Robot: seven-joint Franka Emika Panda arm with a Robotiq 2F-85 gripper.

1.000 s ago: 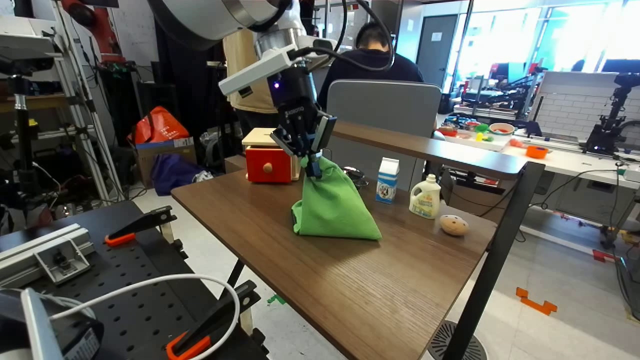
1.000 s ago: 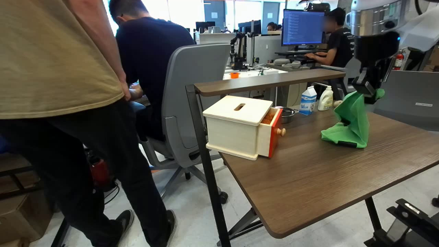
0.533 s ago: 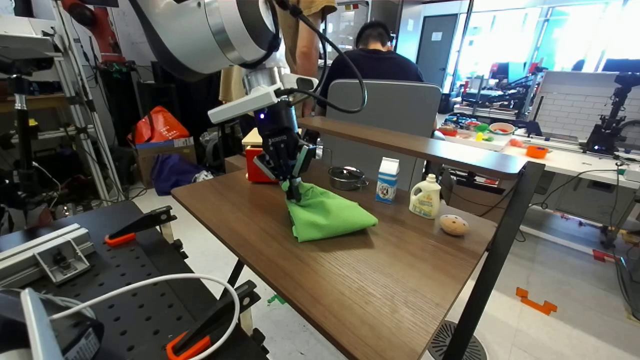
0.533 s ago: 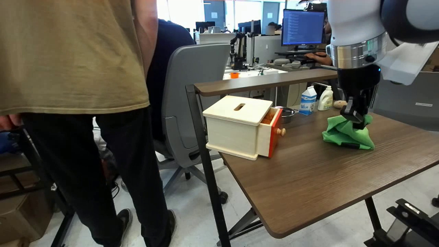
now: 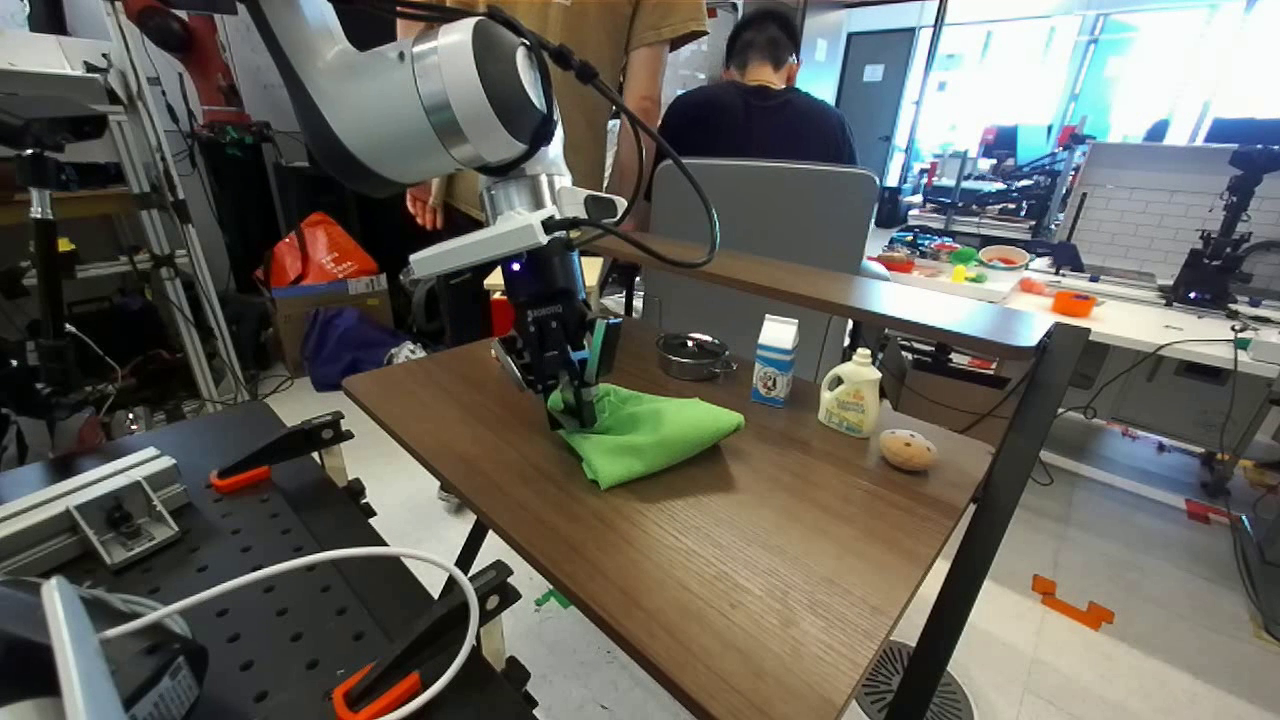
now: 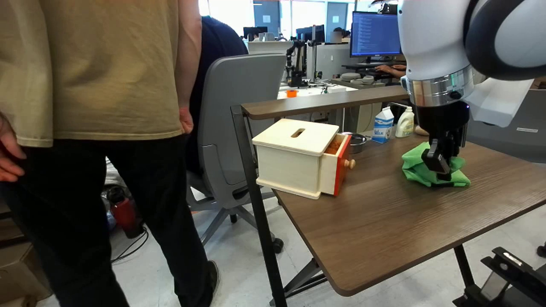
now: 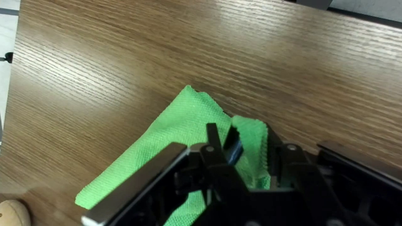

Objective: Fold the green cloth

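Around the brown counter [image 5: 800, 580] opens a busy laboratory: a grey chair [image 5: 765, 240] stands behind the edge with the raised shelf [image 5: 850, 297], and bright windows [image 5: 1180, 70] shine far beyond. On the counter, the green cloth [image 5: 665, 435] lies inside all the edges, between the shelf edge and the long edge opposite to it. Fingers [image 7: 215, 153] of the tool [image 7: 247, 136] stand on both sides of a raised fold [image 7: 254, 144] of this cloth; I cannot tell whether they press it or only surround it.

As I judge, the work is well advanced but not finished. The cloth forms a small bundle with layers one over another, so at least one turn of the fabric seems made. What is left, probably, is to set the raised fold free, to flatten it and to make the borders more even; perhaps one more turn is also wanted.

The cloth looks soft, with a fine woven texture in the wrist view, and its outline is irregular, with pointed corners. The counter shows long wood grain with some gloss. At the corner where a short edge meets the shelf edge, a pale wooden box [image 6: 290, 160] has straight sides and a partly pulled drawer [image 6: 340, 170] with red front. Near the shelf edge stand a shiny metal pot [image 5: 692, 357], a flat-sided milk carton [image 5: 775, 360] and a rounded cream bottle [image 5: 851, 395].
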